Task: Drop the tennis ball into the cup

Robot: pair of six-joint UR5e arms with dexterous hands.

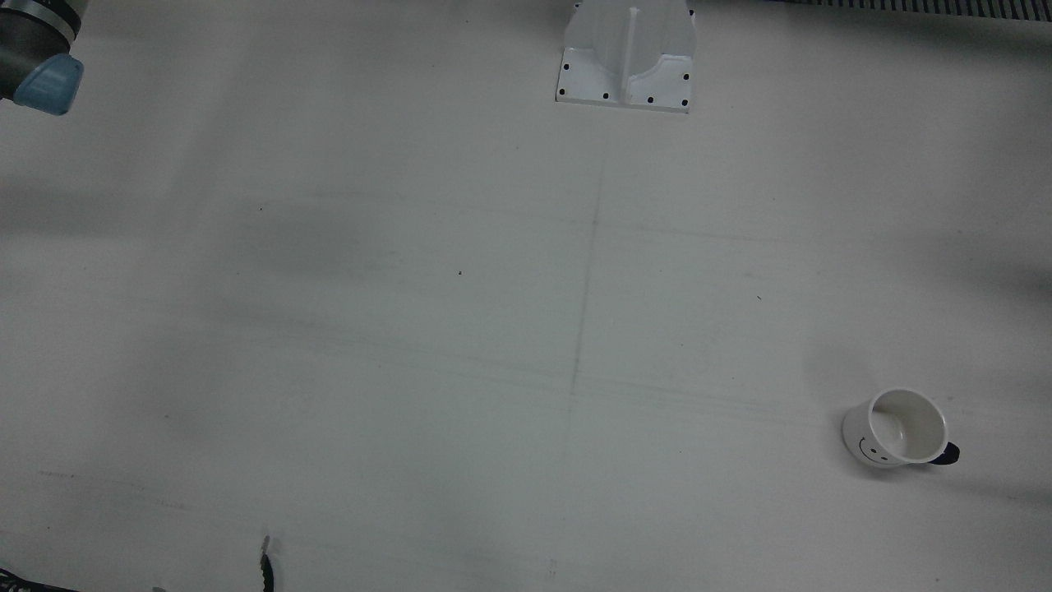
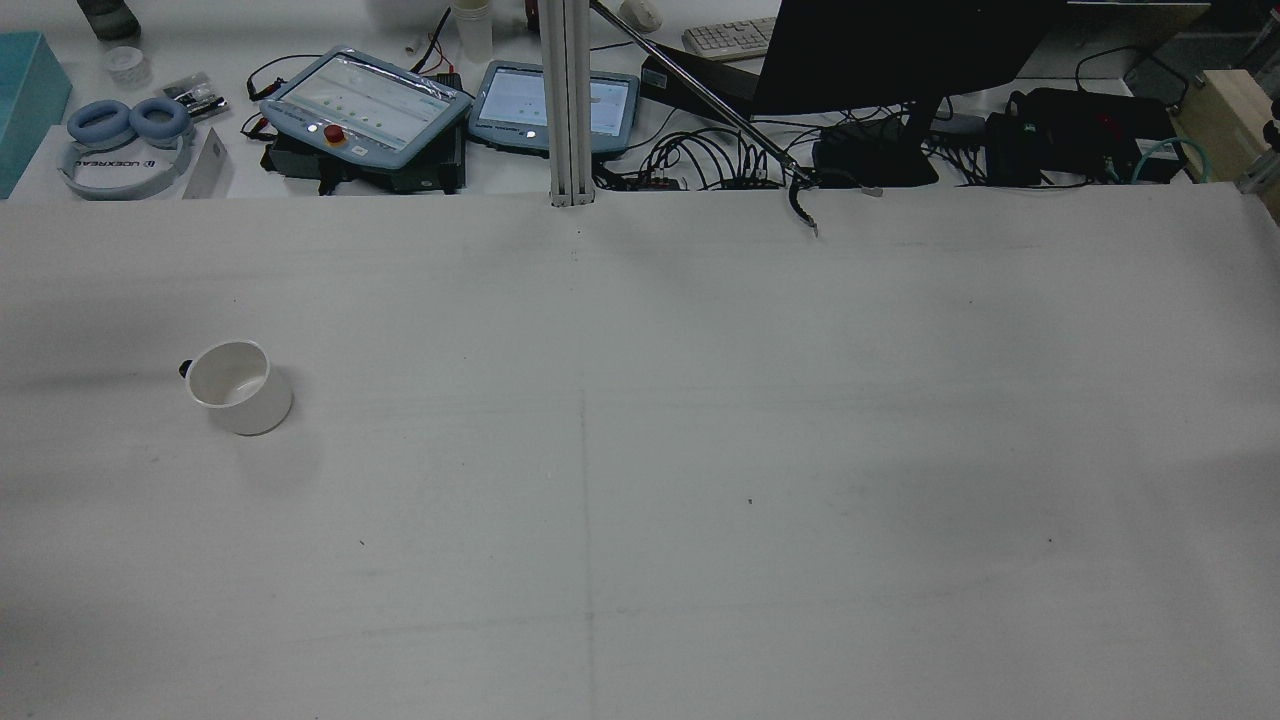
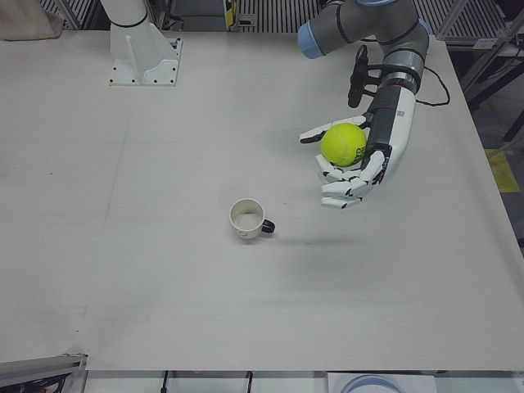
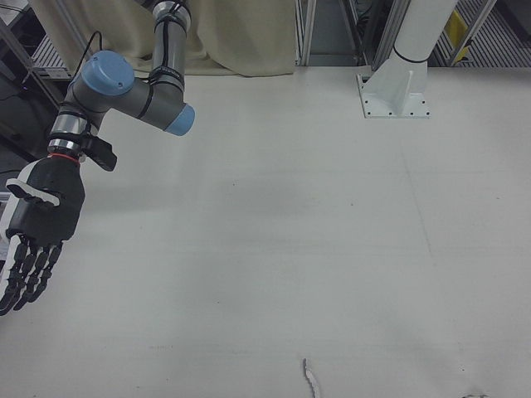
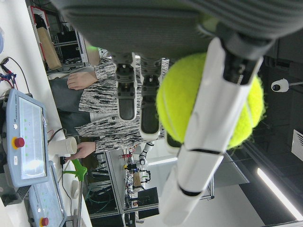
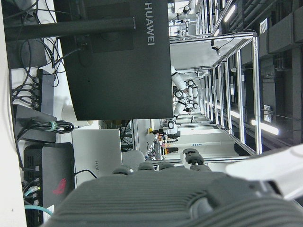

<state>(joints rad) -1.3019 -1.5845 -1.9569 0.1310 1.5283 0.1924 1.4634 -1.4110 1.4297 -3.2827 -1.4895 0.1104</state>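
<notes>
Fuzzy tennis ball (image 3: 344, 144), glossy cup (image 3: 246, 219)

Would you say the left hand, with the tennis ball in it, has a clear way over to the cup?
Probably yes. The left hand holds the tennis ball above the table, off to one side of the upright cup, and nothing stands between them.

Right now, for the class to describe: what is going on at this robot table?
The left hand holds a yellow tennis ball in the air, fingers curled around it. A white cup with a dark handle stands upright and empty on the table; in the left-front view the ball sits off to one side of it, so nothing has been dropped yet. The right hand hangs open and holds nothing, over the other half of the table.
</notes>
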